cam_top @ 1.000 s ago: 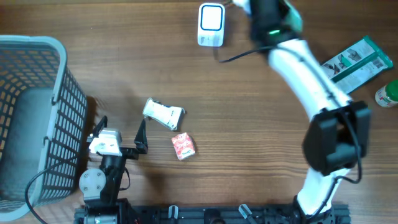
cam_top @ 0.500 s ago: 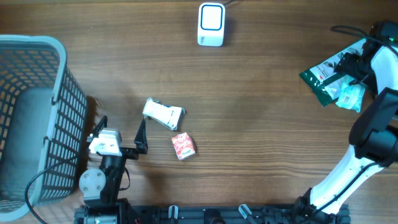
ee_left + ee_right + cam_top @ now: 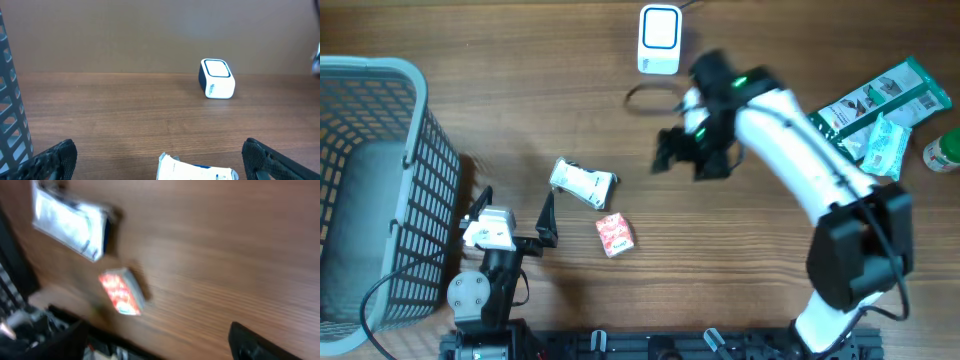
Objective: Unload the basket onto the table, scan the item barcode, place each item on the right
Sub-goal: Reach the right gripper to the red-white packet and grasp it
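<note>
So the right gripper point(image 3: 685, 158) is mid-table now, in from the 3 o'clock edge, jaws wide and empty. The white packet point(image 3: 583, 183) and red box point(image 3: 614, 235) sit at its 8 o'clock, the scanner point(image 3: 659, 40) at 12. The left gripper point(image 3: 515, 212) is spread wide too.

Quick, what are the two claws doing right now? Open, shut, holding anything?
Left gripper: open, holding nothing.
Right gripper: open, holding nothing.

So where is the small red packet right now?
Overhead, the red packet lies left of centre, just below the white packet and right of the left gripper.
</note>
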Tool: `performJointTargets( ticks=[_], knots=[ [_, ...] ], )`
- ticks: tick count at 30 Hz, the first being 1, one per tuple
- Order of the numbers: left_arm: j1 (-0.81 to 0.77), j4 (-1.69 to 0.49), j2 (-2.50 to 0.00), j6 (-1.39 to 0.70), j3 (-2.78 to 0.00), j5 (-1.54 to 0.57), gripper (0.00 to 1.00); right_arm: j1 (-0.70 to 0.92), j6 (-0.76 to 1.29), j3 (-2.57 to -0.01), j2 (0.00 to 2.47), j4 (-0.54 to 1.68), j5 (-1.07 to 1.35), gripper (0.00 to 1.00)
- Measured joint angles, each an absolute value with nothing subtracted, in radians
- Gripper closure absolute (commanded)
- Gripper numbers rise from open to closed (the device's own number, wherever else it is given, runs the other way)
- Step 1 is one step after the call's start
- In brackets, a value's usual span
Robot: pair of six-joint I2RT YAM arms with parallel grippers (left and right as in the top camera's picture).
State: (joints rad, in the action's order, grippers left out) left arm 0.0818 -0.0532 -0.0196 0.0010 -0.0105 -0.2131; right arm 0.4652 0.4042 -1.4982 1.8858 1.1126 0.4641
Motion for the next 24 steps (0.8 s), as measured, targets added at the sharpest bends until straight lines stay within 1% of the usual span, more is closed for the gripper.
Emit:
performJointTargets(
  ticks=[1,3,4,7,11,12,14,15,17,19,24],
  knots=[
    [0.082,-0.054,-0.02,0.001,-0.01,-0.213,0.0,0.511,0.41,-1.454,1.886,1.043,0.474,0.27],
    [0.082,-0.054,-0.02,0.001,-0.01,-0.213,0.0,0.583,0.415,-1.384,1.888,0.93,0.488,0.33],
    [0.082,-0.054,-0.02,0.001,-0.01,-0.213,0.0,0.641,0.419,-1.317,1.889,0.833,0.498,0.35],
    [0.082,-0.054,-0.02,0.001,-0.01,-0.213,0.0,0.688,0.419,-1.213,1.89,0.677,0.505,0.35],
    [0.082,-0.054,-0.02,0.001,-0.01,-0.213,0.0,0.715,0.419,-1.175,1.891,0.591,0.505,0.33],
    [0.082,-0.054,-0.02,0.001,-0.01,-0.213,0.0,0.725,0.419,-1.175,1.892,0.569,0.505,0.38],
    [0.082,-0.054,-0.02,0.001,-0.01,-0.213,0.0,0.743,0.421,-1.175,1.917,0.533,0.506,0.67],
    [0.082,-0.054,-0.02,0.001,-0.01,-0.213,0.0,0.747,0.426,-1.175,1.938,0.531,0.505,0.73],
    [0.082,-0.054,-0.02,0.001,-0.01,-0.213,0.0,0.748,0.445,-1.179,1.997,0.534,0.546,0.78],
    [0.082,-0.054,-0.02,0.001,-0.01,-0.213,0.0,0.742,0.467,-1.18,2.002,0.537,0.561,0.96],
    [0.082,-0.054,-0.02,0.001,-0.01,-0.213,0.0,0.717,0.486,-1.186,2.004,0.567,0.607,0.96]
  ],
)
